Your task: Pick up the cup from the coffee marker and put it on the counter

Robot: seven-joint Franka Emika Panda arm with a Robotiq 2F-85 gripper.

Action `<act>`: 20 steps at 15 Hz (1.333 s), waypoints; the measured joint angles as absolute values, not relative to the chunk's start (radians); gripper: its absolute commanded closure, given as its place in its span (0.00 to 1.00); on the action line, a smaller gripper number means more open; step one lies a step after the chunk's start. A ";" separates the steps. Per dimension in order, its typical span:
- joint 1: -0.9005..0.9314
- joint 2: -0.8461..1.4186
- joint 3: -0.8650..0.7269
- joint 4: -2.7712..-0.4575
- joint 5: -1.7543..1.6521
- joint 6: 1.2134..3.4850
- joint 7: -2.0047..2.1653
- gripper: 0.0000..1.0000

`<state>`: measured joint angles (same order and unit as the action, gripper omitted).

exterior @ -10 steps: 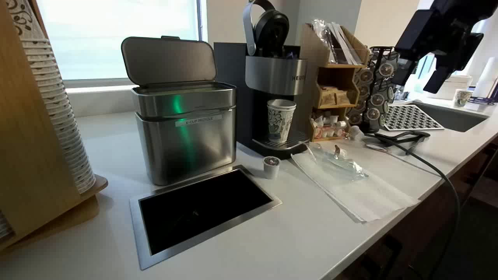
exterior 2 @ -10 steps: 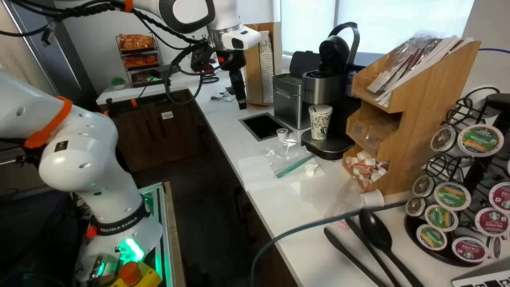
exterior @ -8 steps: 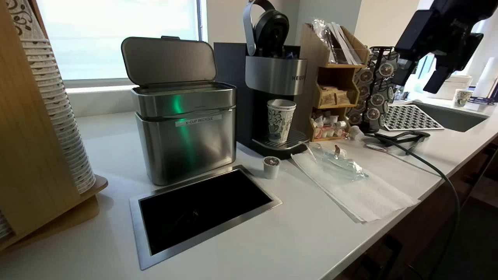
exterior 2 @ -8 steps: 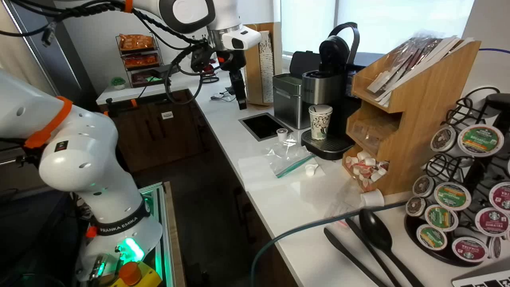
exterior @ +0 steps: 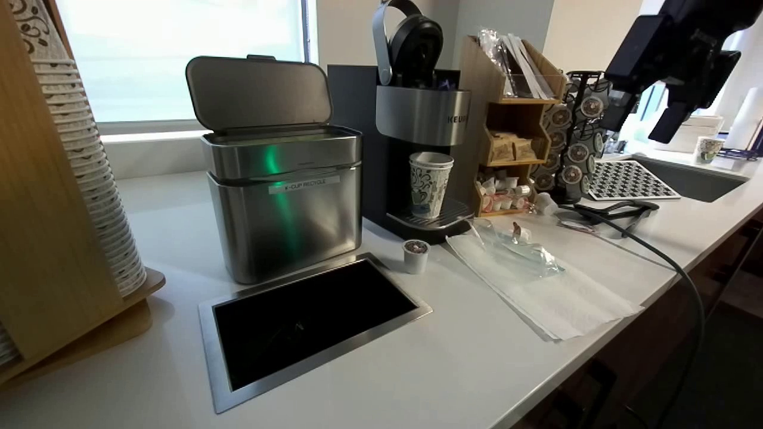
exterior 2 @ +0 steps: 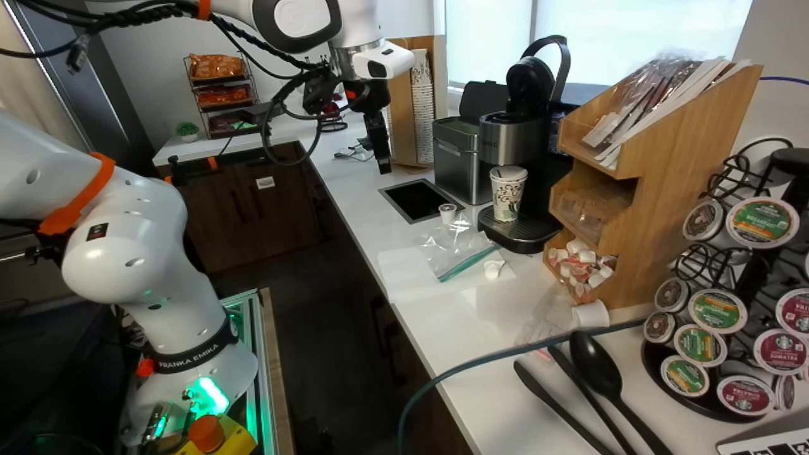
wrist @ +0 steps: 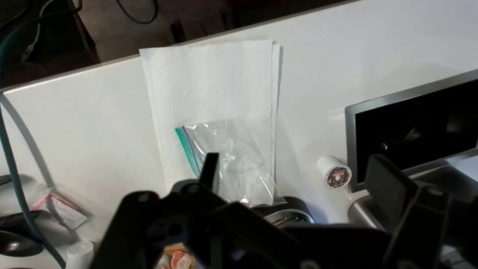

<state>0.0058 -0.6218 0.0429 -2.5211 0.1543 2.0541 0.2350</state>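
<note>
The smooth off-white countertop (exterior: 453,351) runs below a window (exterior: 185,59) and bears the Keurig coffee machine (exterior: 420,116): brushed silver over black, with a slotted drip tray (exterior: 456,210). The gripper (wrist: 294,164) hangs empty, its dark fingers (wrist: 388,186) spread wide. From it the paper cup (exterior: 430,189) lies lower and further in, toward the window: tapered, leaf-printed, standing on that tray, long axis vertical.

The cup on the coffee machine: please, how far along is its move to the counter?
Done: nothing of the move, since the cup stands upright on the drip tray. In hand: nothing; the gripper is open, apart from the cup. Left: grasping it, lifting it and setting it on the counter.
</note>
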 measured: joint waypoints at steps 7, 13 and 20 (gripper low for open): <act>-0.001 -0.621 0.038 -2.521 0.155 2.064 0.239 0.00; -0.062 -0.559 -0.088 -2.563 0.274 2.222 0.248 0.00; -0.091 -0.402 -0.131 -2.534 0.379 2.330 0.272 0.00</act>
